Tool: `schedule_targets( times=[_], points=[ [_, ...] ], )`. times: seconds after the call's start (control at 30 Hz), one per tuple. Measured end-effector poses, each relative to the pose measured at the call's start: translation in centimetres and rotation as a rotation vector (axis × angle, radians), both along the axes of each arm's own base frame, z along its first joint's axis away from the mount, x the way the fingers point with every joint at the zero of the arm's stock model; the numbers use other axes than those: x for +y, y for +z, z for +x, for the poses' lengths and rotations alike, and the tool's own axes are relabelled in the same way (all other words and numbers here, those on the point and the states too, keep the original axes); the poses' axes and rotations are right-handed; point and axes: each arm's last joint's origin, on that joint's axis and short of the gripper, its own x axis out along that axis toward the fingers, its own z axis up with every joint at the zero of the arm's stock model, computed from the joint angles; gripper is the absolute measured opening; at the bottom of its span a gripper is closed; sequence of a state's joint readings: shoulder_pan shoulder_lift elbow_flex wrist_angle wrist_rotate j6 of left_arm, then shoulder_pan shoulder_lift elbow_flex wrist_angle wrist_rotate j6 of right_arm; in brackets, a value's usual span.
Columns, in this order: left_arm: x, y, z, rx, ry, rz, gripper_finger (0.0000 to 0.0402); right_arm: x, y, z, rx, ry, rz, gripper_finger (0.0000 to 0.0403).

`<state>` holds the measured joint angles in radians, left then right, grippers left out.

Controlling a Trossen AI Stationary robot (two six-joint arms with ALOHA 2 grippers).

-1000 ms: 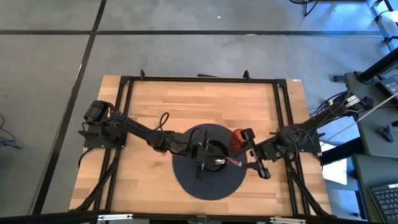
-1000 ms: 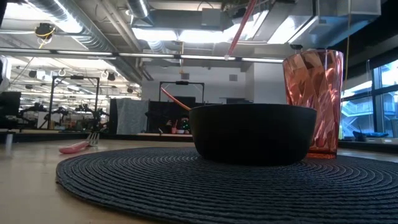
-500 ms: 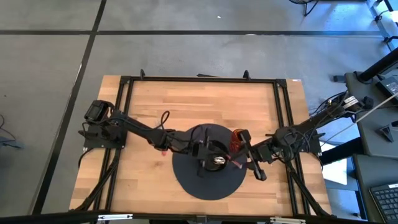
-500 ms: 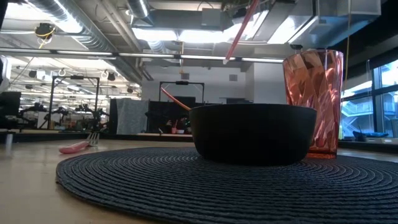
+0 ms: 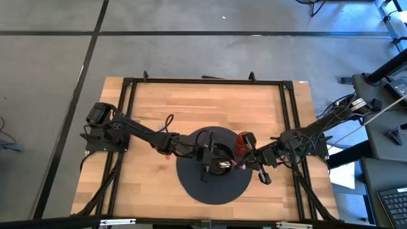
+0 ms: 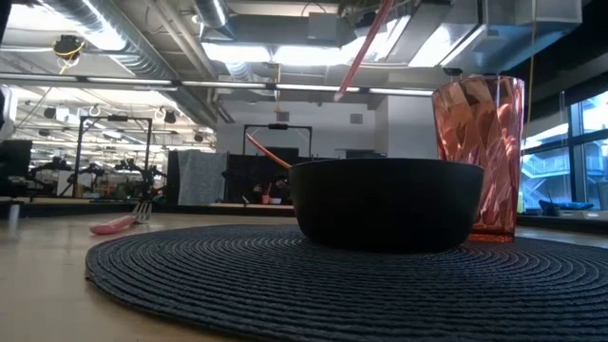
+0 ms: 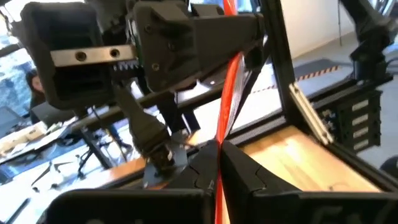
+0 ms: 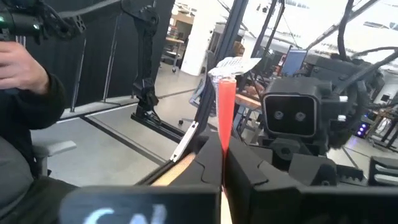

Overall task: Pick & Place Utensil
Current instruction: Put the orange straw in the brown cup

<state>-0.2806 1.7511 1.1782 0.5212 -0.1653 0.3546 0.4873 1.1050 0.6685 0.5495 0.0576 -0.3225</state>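
From overhead the round dark mat is half hidden by both arms; the black bowl on it shows plainly only from table height, with the pink tumbler just right of it; left gripper pinches a red-handled utensil upright; right gripper clamps the same utensil; a pink fork lies far left.

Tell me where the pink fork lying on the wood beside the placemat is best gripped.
Grip the pink fork by its handle, coming straight down from above. It lies flat on the table, clear of the placemat, so only a top approach fits. The handle is the long, plain part, and the tines are best left free.
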Motion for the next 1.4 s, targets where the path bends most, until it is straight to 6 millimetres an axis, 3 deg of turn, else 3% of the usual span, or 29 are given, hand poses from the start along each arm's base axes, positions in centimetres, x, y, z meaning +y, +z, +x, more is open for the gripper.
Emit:
schedule_targets(
  times=[0.23, 0.33, 0.43, 0.57, 0.73, 0.8, 1.0, 1.1, 1.23, 1.4],
  points=[
    [-1.2, -0.5, -1.0, 0.102, 0.135, 0.064, 0.0041, -0.2, 0.6, -0.5, -0.025, 0.013, 0.014, 0.0004],
    [-2.1, -0.2, -2.3, 0.148, 0.262, 0.158, 0.0054, -0.4, 0.8, -0.8, -0.02, 0.014, 0.018, 0.0004],
    [-3.3, 0.9, -4.4, 0.19, 0.389, 0.263, 0.0059, -0.5, 1.0, -1.2, -0.015, 0.011, 0.023, 0.0003],
    [-4.1, 3.6, -8.1, 0.127, 0.439, 0.259, 0.0052, -1.1, 1.5, -1.8, -0.014, -0.044, 0.05, 0.0003],
    [-2.2, 6.2, -14.0, -0.003, 0.394, 0.097, 0.0022, -1.7, 3.8, -2.5, 0.044, -0.128, 0.031, 0.0003],
    [-0.7, 5.4, -15.5, -0.071, 0.352, 0.028, 0.0008, -1.9, 5.5, -2.6, 0.082, -0.164, 0.029, 0.0003],
    [5.1, -0.6, -17.4, -0.315, 0.362, -0.092, 0.0002, -2.2, 11.3, -2.6, 0.25, -0.271, 0.045, 0.0003],
    [7.3, -3.1, -18.0, -0.396, 0.331, -0.152, 0.0002, -2.4, 13.3, -2.7, 0.328, -0.332, 0.057, 0.0002],
    [8.8, -5.3, -18.0, -0.387, 0.289, -0.155, 0.0003, -2.4, 14.8, -2.6, 0.387, -0.342, 0.054, 0.0002],
    [9.3, -6.6, -17.3, -0.322, 0.323, -0.114, 0.0002, -2.7, 15.0, -3.2, 0.456, -0.357, 0.058, 0.0002]
  ],
)
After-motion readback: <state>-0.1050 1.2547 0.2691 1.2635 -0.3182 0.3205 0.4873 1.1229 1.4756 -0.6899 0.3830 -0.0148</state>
